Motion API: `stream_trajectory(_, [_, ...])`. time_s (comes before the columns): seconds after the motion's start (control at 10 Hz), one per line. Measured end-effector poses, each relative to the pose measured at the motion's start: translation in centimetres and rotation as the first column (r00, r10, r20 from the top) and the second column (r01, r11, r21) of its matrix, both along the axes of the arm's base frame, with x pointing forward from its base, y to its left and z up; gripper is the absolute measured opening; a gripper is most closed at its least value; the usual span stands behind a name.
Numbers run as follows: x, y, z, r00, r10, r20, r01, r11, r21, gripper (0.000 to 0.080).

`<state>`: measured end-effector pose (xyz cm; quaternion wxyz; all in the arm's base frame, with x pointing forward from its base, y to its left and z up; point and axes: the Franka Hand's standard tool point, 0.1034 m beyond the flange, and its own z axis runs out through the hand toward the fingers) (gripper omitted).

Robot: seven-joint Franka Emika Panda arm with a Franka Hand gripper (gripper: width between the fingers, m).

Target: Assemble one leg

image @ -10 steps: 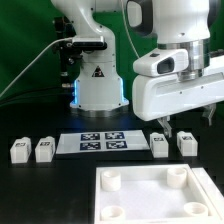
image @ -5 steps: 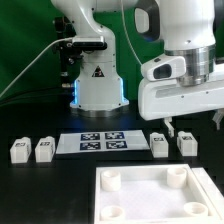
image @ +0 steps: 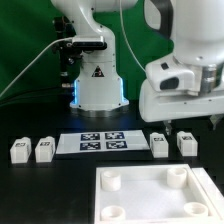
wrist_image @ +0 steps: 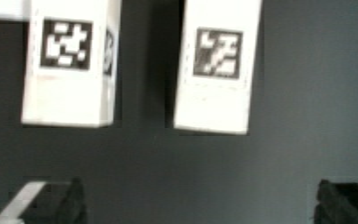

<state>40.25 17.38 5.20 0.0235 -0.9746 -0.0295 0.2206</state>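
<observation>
Surface point(image: 55, 195) first: black, with the white square plate point(image: 150, 197) and its round sockets filling the near corner on the exterior view's right. My hand point(wrist_image: 197, 205) hangs above the surface beyond the plate, toward the edge on the exterior view's right. The marker board point(image: 100, 143) lies flat mid-surface. Four legs sit in a row with it: leg one point(image: 20, 151) and leg two point(image: 44, 150) toward the edge on the exterior view's left, leg three point(image: 160, 145) and leg four point(image: 187, 143) under my hand, which touches neither. The wrist view shows that pair side by side, slightly apart, tags up. My fingers point(wrist_image: 48, 200) are spread wide, released, gripping nothing
</observation>
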Motion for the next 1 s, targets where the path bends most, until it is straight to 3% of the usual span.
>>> stream_trajectory(0.3, [-0.9,0.2,-0.9,0.949,0.003,-0.316,-0.011,1.000,-0.024,0.0649])
stream_trajectory(0.5, [-0.8,0.3,-0.9,0.904,0.015,-0.428,-0.027,0.999,-0.023,0.0649])
stream_trajectory(0.7, [-0.9,0.5,-1.1,0.901,0.009,-0.433,-0.025,0.999,-0.029,0.0649])
stream_trajectory(0.8, [-1.6,1.0,-1.2,0.897,-0.016,-0.442,-0.012,0.998,-0.061,0.0649])
stream_trajectory(1.0, [-3.0,1.6,-2.3,0.894,-0.019,-0.448,-0.015,0.997,-0.071,0.0649])
